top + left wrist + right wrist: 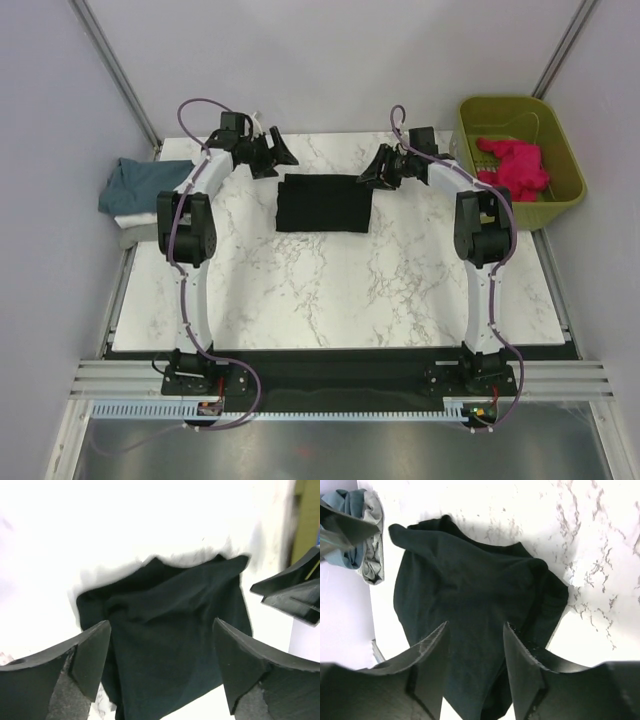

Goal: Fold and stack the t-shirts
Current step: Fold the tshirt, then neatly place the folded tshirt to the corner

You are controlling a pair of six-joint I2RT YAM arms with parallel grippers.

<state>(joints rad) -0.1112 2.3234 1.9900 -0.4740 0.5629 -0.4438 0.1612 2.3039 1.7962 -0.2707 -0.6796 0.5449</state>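
Scanning from the left, you've got the teal-blue t-shirt (140,183) folded at the bench (330,290) edge, probably the stack spot, left claw (278,155) wide and empty by the far-left corner of the folded black t-shirt (323,203) mid-bench, right claw (372,175) half-open, empty, by its far-right corner, likely freeing the fold.

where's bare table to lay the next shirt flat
Free: the wide marble table stretch from the black shirt to the near edge. Crowded: the far edge, where left claw and right claw flank that shirt, and the left edge's teal-grey pile.
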